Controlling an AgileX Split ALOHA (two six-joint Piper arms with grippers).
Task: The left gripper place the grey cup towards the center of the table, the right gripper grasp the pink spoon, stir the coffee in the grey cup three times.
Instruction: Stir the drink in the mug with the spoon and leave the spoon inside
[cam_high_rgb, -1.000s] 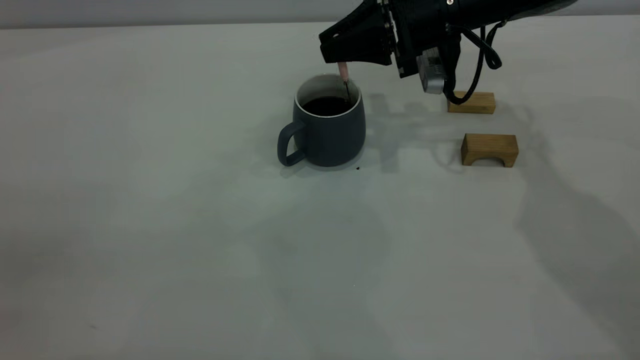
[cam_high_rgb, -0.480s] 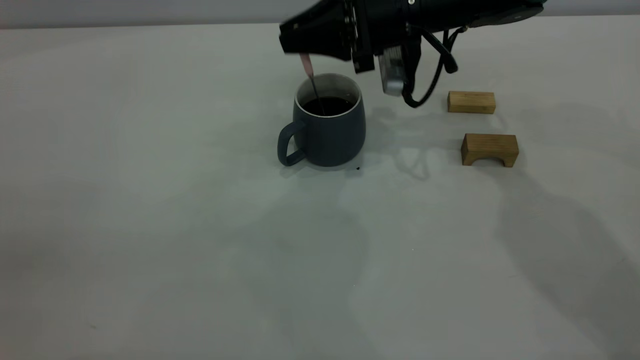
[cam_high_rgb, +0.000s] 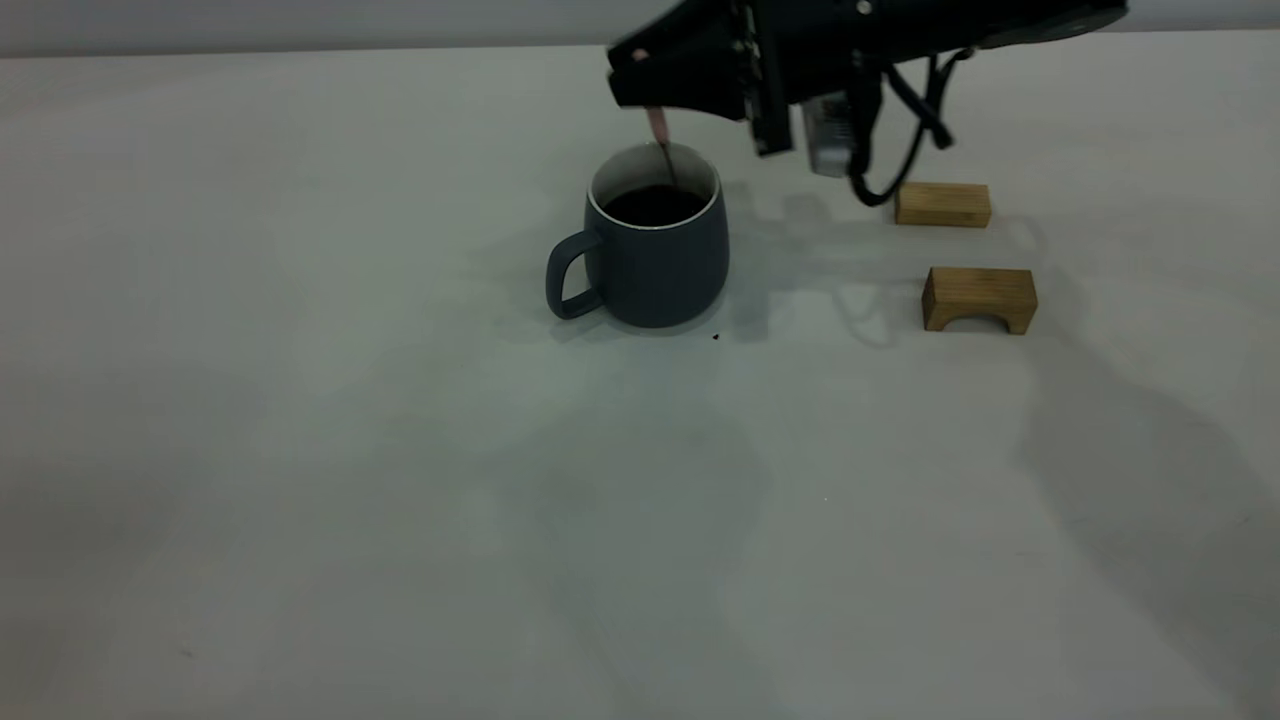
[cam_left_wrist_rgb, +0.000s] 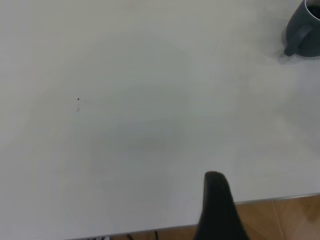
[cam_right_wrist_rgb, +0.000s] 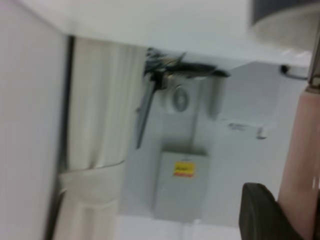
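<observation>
Overhead, right gripper (cam_high_rgb: 650, 100) jaws clamp the pink spoon (cam_high_rgb: 659, 135), dipping into the slate-grey cup (cam_high_rgb: 650, 260).

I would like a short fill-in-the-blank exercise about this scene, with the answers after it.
1. The right tool holds the pink spoon above the grey ____.
2. The cup holds dark ____.
3. In the exterior view, two wooden blocks lie on the table to the ____ of the cup.
4. The cup's handle points to that view's ____.

Answers: cup; coffee; right; left
</observation>
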